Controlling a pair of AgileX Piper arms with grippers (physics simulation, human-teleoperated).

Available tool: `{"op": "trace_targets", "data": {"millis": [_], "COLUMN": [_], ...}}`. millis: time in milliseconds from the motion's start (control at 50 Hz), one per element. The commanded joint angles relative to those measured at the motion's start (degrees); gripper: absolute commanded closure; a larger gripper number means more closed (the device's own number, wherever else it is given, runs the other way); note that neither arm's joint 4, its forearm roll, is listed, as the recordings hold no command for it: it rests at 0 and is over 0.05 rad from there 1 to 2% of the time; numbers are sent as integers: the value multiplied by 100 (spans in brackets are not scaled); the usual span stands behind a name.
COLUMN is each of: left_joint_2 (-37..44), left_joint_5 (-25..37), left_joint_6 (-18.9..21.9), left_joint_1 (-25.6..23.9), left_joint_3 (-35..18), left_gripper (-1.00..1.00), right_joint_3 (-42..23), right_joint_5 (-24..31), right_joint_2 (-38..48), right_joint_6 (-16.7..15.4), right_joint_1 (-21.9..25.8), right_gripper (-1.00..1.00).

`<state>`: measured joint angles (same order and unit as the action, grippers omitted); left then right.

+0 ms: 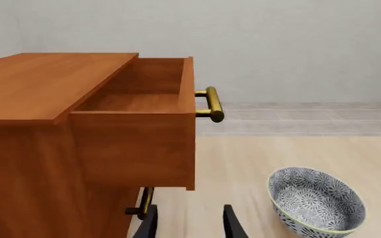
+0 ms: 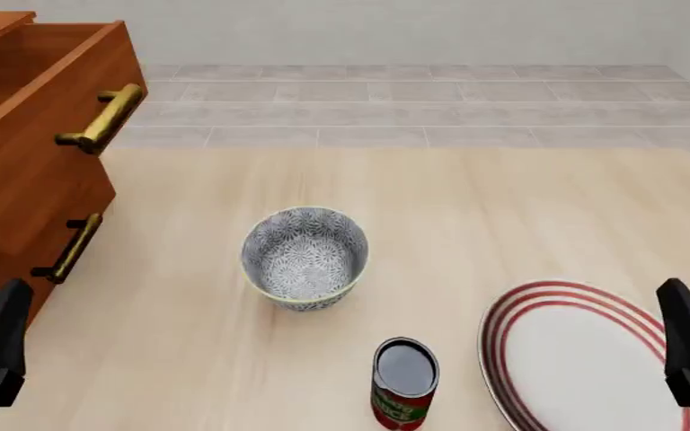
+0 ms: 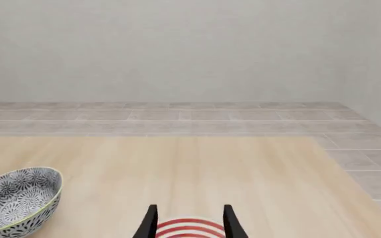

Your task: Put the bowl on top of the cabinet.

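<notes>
The small round deep bowl (image 2: 305, 258) with a dense grey-and-white floral pattern and a pale yellowish rim stands upright on the light wooden table (image 2: 465, 206), near the middle of it, with nothing inside and nothing touching it. To its left, well apart, rises the large reddish-brown wooden cabinet (image 2: 22, 180); its top drawer (image 1: 141, 124) is pulled out and shows a bare wooden inside, and brass bar handles (image 2: 103, 118) sit on the drawer fronts. The cabinet's flat top (image 1: 45, 82) carries nothing in the left wrist view. Just in front of the bowl, toward the camera, stands a small upright can (image 2: 404, 383) with a red and green label and a dark top. Right of the can lies a flat white plate with red rings (image 2: 573, 359), near the table's front edge.

The left gripper (image 1: 190, 223) hangs low beside the cabinet's front, its dark fingers spread with nothing between them. The right gripper (image 3: 190, 223) hovers over the plate's edge, fingers likewise spread and holding nothing. Both are well apart from the bowl.
</notes>
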<state>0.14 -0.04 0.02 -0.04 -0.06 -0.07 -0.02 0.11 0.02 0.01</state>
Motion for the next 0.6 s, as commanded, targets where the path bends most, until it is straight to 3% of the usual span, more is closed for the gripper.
{"op": "trace_targets", "data": {"millis": [20, 320, 600], "left_joint_2": [27, 57, 60], "left_joint_5": [-12, -36, 32], "left_joint_6": [-4, -30, 45], "left_joint_1": [0, -33, -536], "left_joint_3": [-18, -15, -13], "left_gripper": [-100, -100, -100], "right_joint_3": [-25, -55, -102], "right_joint_5": [2, 46, 1], "right_joint_2": [26, -6, -9], "right_joint_6": [1, 56, 105], "right_joint_1": [9, -2, 26], "right_gripper": [-100, -100, -100]}}
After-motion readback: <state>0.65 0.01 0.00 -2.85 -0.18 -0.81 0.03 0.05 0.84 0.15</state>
